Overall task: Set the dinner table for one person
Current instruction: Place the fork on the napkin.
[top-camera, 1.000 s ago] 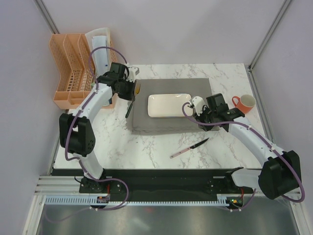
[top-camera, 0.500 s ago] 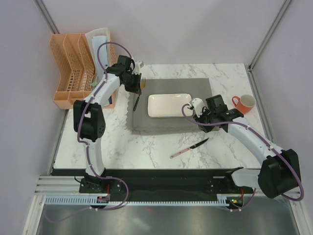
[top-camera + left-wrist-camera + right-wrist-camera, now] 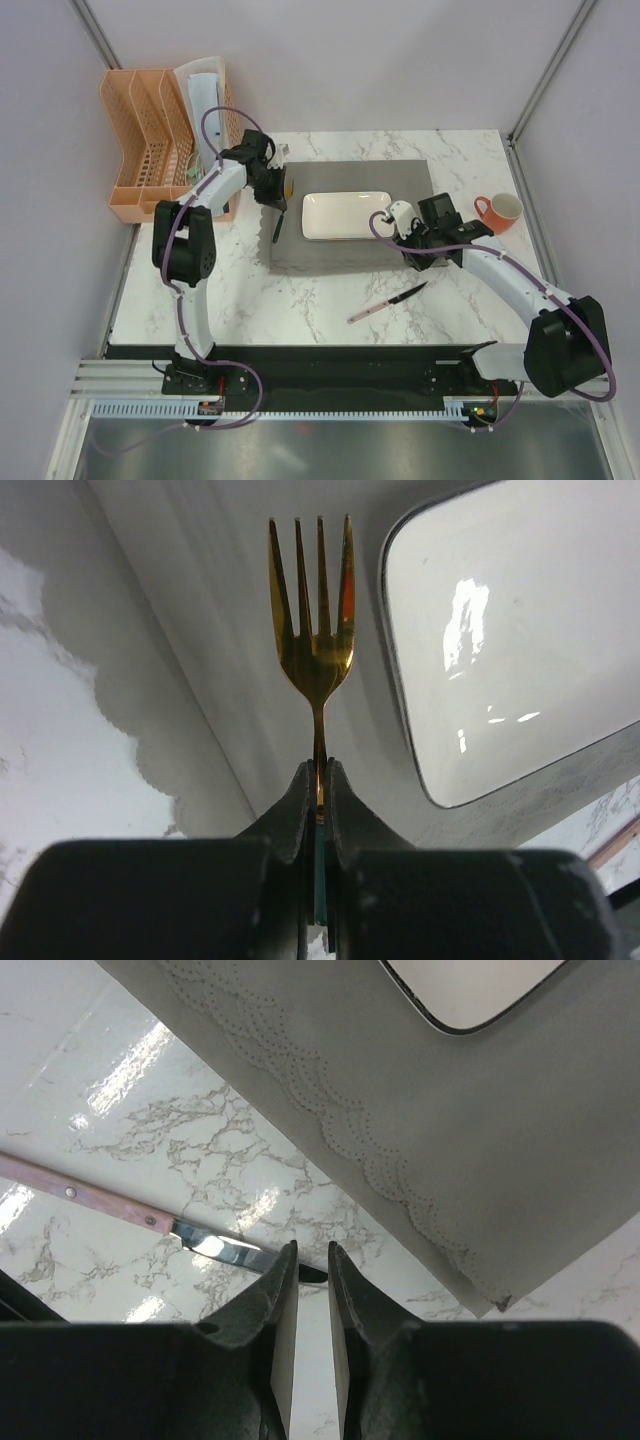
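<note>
The dinner table [image 3: 250, 290] is white marble with a grey scallop-edged placemat [image 3: 350, 255] on it. A white rectangular plate [image 3: 345, 214] lies on the mat. My left gripper [image 3: 279, 200] hangs over the mat's left edge, shut on a fork [image 3: 318, 630] with gold tines and a teal handle. The tines point past the plate [image 3: 520, 640]. My right gripper [image 3: 414, 257] hovers near the mat's front right corner, jaws a narrow gap apart and empty [image 3: 308, 1250]. A pink-handled knife [image 3: 388, 302] lies on the marble in front of the mat, below those jaws [image 3: 150, 1222].
An orange mug [image 3: 500, 210] stands right of the mat. Orange basket racks [image 3: 150, 140] with a white holder [image 3: 200, 95] stand at the back left, off the table's corner. Grey walls close in the left, back and right sides.
My left arm has folded in and carried the fork a little right, over the mat's left edge. The right arm has barely shifted.
</note>
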`<state>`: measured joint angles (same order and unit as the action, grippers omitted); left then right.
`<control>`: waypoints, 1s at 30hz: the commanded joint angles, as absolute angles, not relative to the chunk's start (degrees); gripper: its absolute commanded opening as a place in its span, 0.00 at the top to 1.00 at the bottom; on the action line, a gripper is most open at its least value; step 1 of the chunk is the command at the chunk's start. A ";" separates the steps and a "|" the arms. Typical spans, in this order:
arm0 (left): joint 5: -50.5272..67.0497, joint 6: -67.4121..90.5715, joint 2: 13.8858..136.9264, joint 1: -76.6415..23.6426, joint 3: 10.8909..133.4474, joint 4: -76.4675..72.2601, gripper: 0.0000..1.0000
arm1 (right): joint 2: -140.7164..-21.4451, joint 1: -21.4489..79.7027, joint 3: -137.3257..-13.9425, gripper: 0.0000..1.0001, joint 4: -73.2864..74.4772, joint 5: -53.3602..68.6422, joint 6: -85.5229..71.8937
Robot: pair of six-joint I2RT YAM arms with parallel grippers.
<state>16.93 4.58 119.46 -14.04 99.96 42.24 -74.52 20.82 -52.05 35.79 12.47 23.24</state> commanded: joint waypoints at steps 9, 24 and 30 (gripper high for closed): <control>16.26 7.56 113.73 -12.74 97.73 39.64 0.98 | -89.12 20.83 -65.91 0.81 33.67 25.74 19.52; 19.42 8.44 106.61 -13.18 94.49 39.38 0.98 | -109.04 20.83 -87.59 0.32 32.17 47.53 11.09; 23.82 6.51 106.52 -14.32 92.38 38.94 0.98 | -119.60 21.88 -99.82 0.34 33.13 47.55 7.65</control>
<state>20.03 6.24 108.33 -13.26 93.56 40.32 -116.64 21.19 -94.11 33.19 44.05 10.02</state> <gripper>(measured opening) 0.035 0.668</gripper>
